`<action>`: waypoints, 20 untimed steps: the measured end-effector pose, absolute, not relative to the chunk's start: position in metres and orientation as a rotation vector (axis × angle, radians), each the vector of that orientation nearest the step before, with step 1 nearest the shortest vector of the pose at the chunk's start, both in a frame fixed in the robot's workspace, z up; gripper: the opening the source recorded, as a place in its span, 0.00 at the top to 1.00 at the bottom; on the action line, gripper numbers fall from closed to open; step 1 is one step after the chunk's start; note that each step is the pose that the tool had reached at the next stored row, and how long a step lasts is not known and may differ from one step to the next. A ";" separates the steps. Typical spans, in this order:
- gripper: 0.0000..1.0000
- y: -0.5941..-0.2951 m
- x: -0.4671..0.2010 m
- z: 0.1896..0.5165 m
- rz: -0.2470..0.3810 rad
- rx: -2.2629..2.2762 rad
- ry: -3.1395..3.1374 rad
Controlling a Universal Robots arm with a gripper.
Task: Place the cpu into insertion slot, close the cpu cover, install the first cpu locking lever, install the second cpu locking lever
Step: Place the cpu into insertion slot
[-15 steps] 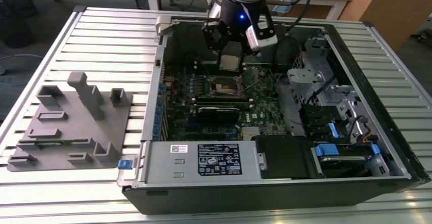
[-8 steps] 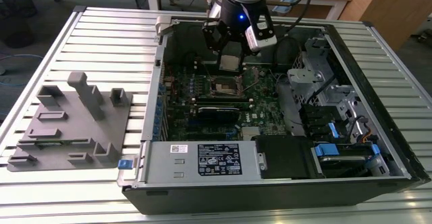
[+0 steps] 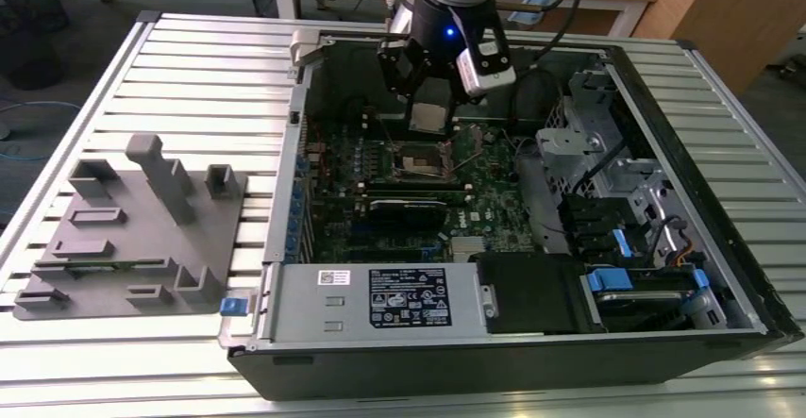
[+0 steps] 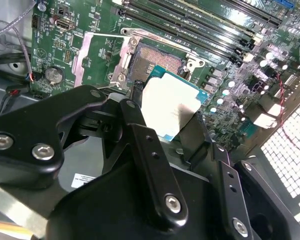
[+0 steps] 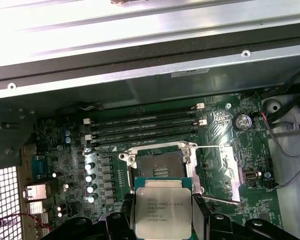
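My gripper [image 3: 428, 114] is shut on the cpu [image 3: 428, 116], a small square chip with a silvery top, held by its two side edges. In the exterior view it hangs inside the open computer case, just above and behind the insertion slot [image 3: 422, 160]. In both wrist views the cpu [image 5: 162, 212] [image 4: 170, 107] sits between black fingers [image 5: 200, 216], a short way off the open insertion slot [image 5: 160, 165] [image 4: 157, 57]. The cpu cover [image 5: 229, 162] [image 4: 97, 55] is swung open beside the slot. Two thin wire levers [image 5: 215, 146] stand loose along the cover's edges.
The case walls [image 3: 296, 135] ring the green board. Long memory slots [image 5: 145, 125] run just beyond the socket. A labelled power supply [image 3: 403, 295] and drive cage [image 3: 605, 154] fill the near and right parts. A grey fixture block [image 3: 139, 220] lies on the slatted table at the exterior view's left.
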State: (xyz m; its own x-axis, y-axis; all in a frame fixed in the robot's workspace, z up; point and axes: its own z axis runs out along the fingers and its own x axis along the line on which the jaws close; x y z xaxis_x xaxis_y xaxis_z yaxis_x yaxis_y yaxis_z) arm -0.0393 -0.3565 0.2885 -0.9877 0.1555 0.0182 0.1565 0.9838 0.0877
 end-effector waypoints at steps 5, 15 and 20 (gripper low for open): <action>0.46 -0.356 -0.039 0.288 -0.140 -0.259 -3.117; 0.46 -0.356 -0.039 0.285 -0.140 -0.431 -3.103; 0.46 -0.356 -0.039 0.284 -0.140 -0.534 -3.090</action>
